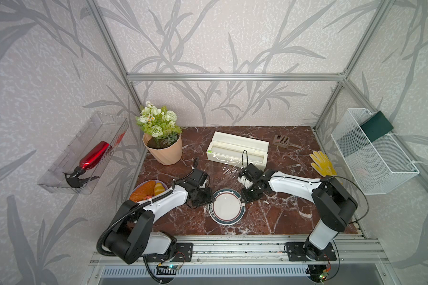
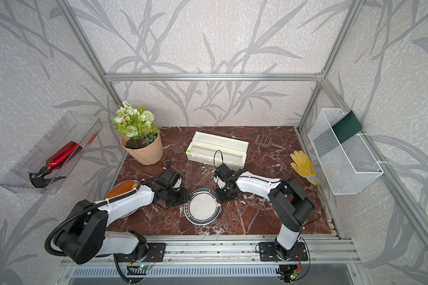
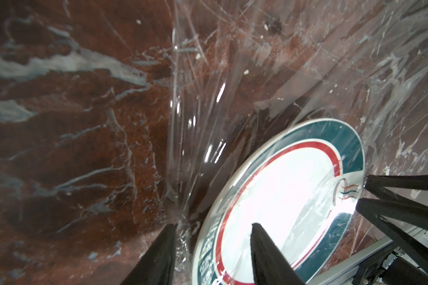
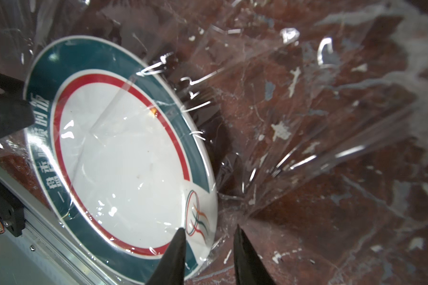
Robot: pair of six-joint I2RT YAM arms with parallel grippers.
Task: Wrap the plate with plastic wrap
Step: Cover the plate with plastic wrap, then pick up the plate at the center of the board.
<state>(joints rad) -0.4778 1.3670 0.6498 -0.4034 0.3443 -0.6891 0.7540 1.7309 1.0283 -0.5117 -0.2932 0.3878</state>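
Observation:
The white plate [image 1: 227, 209] [image 2: 203, 209] with a green rim band and red ring lies near the table's front middle. Plastic wrap [image 1: 226, 170] [image 3: 232, 98] [image 4: 282, 111] runs from the dispenser box down over the plate, wrinkled and glinting. My left gripper [image 1: 211, 198] [image 3: 214, 225] is open astride the plate's left rim, one finger on bunched film outside, one over the white centre. At the right rim by the cup mark [image 4: 195, 217], my right gripper [image 1: 241, 201] [image 4: 209, 228] is open, with one fingertip over the plate and one on film beside it.
The cream dispenser box [image 1: 237, 150] stands behind the plate. A flower pot [image 1: 163, 148] is at the back left, a purple plate with toy food [image 1: 146, 190] under my left arm. A brown scoop [image 1: 281, 142] and a yellow glove [image 1: 323, 162] lie to the right.

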